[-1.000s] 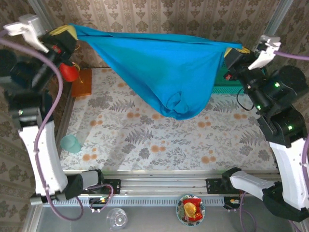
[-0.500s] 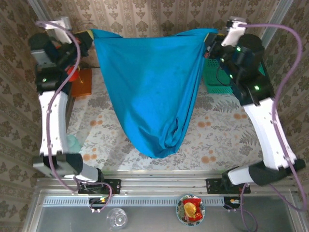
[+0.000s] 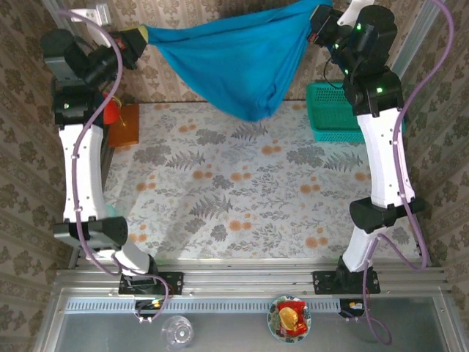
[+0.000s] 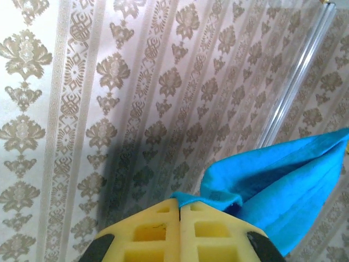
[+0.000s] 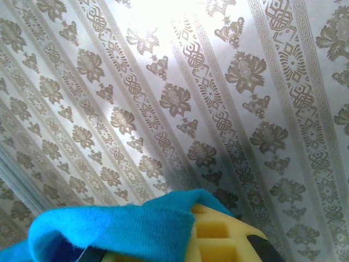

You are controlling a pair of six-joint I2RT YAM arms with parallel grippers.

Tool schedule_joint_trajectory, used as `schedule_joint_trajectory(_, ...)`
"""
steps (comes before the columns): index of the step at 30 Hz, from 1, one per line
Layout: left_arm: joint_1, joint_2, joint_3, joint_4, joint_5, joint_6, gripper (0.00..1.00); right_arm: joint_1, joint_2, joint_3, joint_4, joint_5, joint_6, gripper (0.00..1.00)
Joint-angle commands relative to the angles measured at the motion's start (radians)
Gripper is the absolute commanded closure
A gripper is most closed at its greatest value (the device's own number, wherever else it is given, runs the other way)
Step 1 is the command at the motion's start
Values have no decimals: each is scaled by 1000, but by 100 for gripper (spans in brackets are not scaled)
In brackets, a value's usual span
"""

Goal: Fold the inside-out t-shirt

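The inside-out t-shirt (image 3: 234,59), plain bright blue, hangs stretched in the air at the back of the cell between both arms, sagging to a point over the far edge of the table. My left gripper (image 3: 139,34) is shut on its left end; the yellow fingers (image 4: 158,229) pinch a blue fold (image 4: 218,199). My right gripper (image 3: 316,18) is shut on the right end, where blue cloth (image 5: 125,232) drapes over the yellow fingers (image 5: 223,237). Both grippers are raised high against the patterned back wall.
A teal mesh basket (image 3: 333,110) stands at the back right of the floral table (image 3: 242,198). An orange box (image 3: 124,125) and a red object (image 3: 110,110) sit at the back left. A glass (image 3: 176,331) and a bowl of snacks (image 3: 289,317) lie in front of the rail.
Both arms have swung back, carrying the t-shirt from over the middle of the table to high against the back wall. The cloth has bunched shorter and hangs further back.
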Motion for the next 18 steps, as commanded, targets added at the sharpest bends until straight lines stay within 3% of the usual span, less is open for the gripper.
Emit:
schedule_joint_trajectory(1, -3, -115, -226, 33, 21, 38, 100, -1, -66, -126, -45, -54, 26, 100)
schedule_joint_trajectory(7, -72, -352, -806, 130, -19, 36, 100, 2, -317, -720, 94, -140, 99, 100)
schedule_joint_trajectory(12, -233, -430, -1182, 116, -75, 55, 100, 21, -445, -1114, 105, -158, 162, 100)
schedule_joint_trajectory(15, -342, -420, -1317, 58, -124, 125, 100, 29, -459, -1279, 88, -170, 178, 100)
schedule_joint_trajectory(18, -404, -372, -1361, -32, -148, 172, 90, 46, -447, -1377, 58, -195, 164, 100)
